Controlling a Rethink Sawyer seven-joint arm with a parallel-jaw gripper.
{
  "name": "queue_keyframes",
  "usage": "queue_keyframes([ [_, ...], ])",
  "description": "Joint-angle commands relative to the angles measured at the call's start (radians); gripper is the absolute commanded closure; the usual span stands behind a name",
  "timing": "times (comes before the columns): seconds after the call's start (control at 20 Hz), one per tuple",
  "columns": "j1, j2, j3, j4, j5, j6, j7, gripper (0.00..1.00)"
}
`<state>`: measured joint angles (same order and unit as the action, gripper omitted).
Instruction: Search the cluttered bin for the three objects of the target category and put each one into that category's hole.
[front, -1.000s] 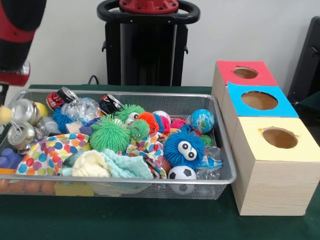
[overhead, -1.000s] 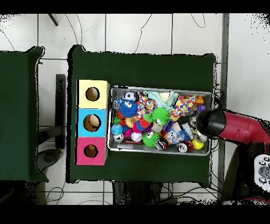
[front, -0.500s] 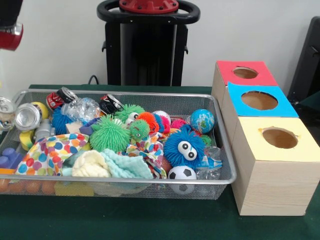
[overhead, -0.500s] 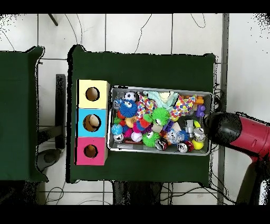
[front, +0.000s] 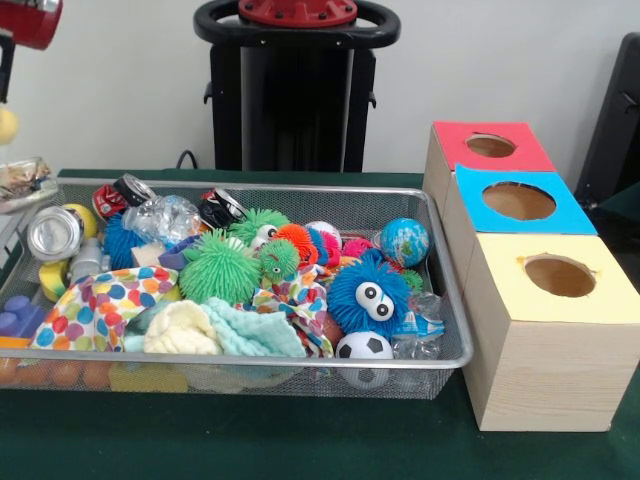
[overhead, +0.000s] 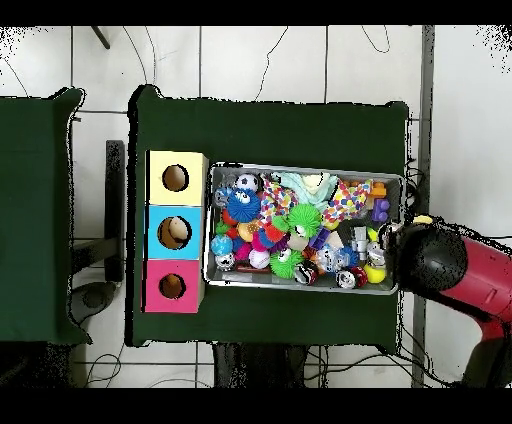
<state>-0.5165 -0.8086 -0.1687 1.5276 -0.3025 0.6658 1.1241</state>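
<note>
While the arm (overhead: 455, 268) sits out past the short end of the bin (front: 441, 292), away from the boxes, I only get the gripper (front: 8, 150) as a sliver at the front view's left edge. Overhead, the arm's black end covers it. Can't tell how far it's open.

A crumpled silvery thing (front: 20, 180) shows just under it, above the rim at that end. Can't tell whether it's gripped or what it is.

Cans in the bin:
- silver one (front: 53, 233) on its side at the arm's end, open mouth toward the front camera
- red one (front: 120, 195) against the far rim
- black-and-red one (front: 222, 207) further along that rim

Other clutter:
- big green spiky ball (front: 218, 268) mid-bin
- blue fuzzy ball with googly eyes (front: 368, 295) toward the box end
- soccer ball (front: 363, 346) touching the near rim, just below the blue one
- globe ball (front: 404, 241) near the far corner at the box end
- polka-dot cloth (front: 100, 305) at the arm's end

Three boxes stand in a row along the bin's other short end, just beside it on the green table (front: 300, 440): red box (front: 455, 150), blue box (front: 475, 215), yellow box (front: 500, 290). Each has one round hole on top.
</note>
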Motion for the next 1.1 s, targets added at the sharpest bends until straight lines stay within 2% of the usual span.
queue_keyframes([
  [0.05, 0.023, -0.067, 0.078, 0.158, 0.074, 0.039, 0.141, 1.0],
  [0.55, 0.095, -0.132, 0.032, 0.14, 0.122, 0.154, 0.171, 1.0],
  [1.1, 0.128, -0.176, 0.049, 0.121, 0.211, 0.255, 0.151, 1.0],
])
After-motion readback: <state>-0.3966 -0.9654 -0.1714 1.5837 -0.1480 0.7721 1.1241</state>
